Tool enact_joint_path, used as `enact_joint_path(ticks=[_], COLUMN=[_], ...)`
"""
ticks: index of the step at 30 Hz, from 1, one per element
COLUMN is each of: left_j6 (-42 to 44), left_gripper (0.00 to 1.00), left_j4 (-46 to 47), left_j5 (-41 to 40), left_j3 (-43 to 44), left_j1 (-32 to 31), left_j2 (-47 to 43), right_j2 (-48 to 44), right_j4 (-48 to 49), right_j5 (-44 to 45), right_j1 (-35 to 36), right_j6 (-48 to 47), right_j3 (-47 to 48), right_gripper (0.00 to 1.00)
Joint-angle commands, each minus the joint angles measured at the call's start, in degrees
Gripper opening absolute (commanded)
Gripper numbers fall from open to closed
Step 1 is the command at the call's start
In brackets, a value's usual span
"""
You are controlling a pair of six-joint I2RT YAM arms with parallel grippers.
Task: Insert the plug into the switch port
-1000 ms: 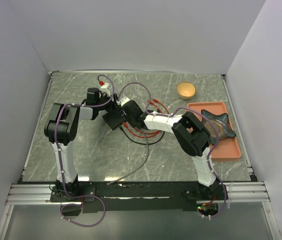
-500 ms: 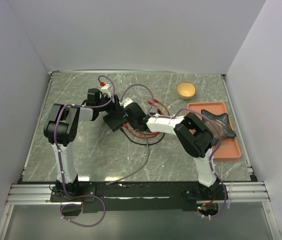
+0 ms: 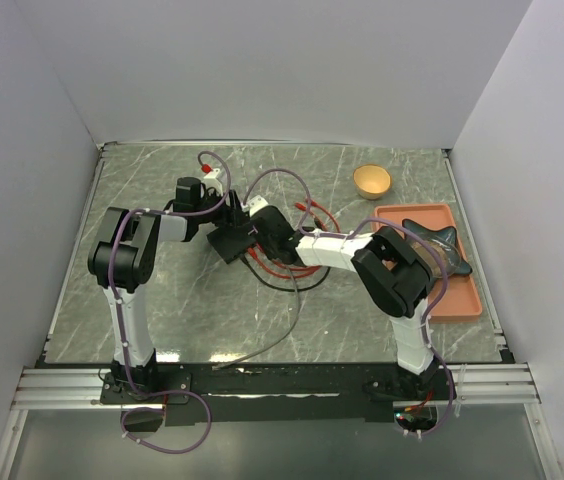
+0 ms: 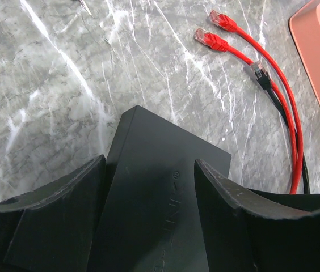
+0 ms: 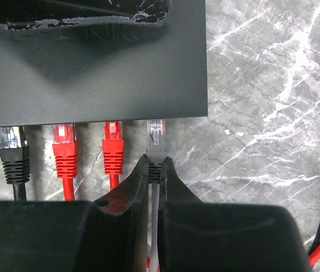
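The right gripper (image 5: 155, 163) is pinched almost fully shut on the plug (image 5: 156, 135); its two fingertips clamp the dark boot just behind the clear head, and the pale cable (image 5: 154, 226) runs back between the fingers. The plug points straight out from the gripper at the long edge of the black box (image 5: 92, 68); its clear head meets that edge, with the tip going under the rim. The switch port lies beneath that rim and its opening does not show, so I cannot tell how deep the plug sits.

The plug is the one nearest the box's corner in a row of four. To its left, each with its head at the same edge, stand the first red plug (image 5: 113, 141), the second red plug (image 5: 64, 144) and the black plug (image 5: 12, 150); they sit side by side, not touching.

The left gripper (image 4: 148, 164) is part open and holds the box; one finger (image 4: 52, 221) is by the side away from the plugs and the other finger (image 4: 245, 221) lies over the box's top face. The box lies flat on the grey marbled table (image 4: 63, 73). From overhead, the box sits near the table's middle; the left gripper reaches it from the left and the right gripper from the right, close together.

Beyond the box lie the upper loose red plug (image 4: 222, 21), the lower loose red plug (image 4: 208, 39) and the loose black plug (image 4: 259, 71); the orange tray (image 4: 319, 51) is further right, and a small bowl (image 3: 371, 181) stands near the table's far edge.
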Motion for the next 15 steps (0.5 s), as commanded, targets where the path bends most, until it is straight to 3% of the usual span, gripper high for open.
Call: enact_joint_path(ticks=[1, 15], left_j6=[-2.8, -2.0], left_gripper=[0.67, 0.67], left_j4=[-3.6, -3.8], left_j5=[10.2, 10.7], left_j3=[-0.7, -2.3], left_j1=[-4.0, -4.0], left_j2=[-1.2, -4.4], right_j2=[-2.4, 3.3], right_j4=[12.7, 8.5], right_j5=[1.0, 5.4], right_j1=[1.1, 0.9], right_j6=[1.1, 3.5], right_j3=[4.6, 10.4], right_gripper=[0.00, 0.00])
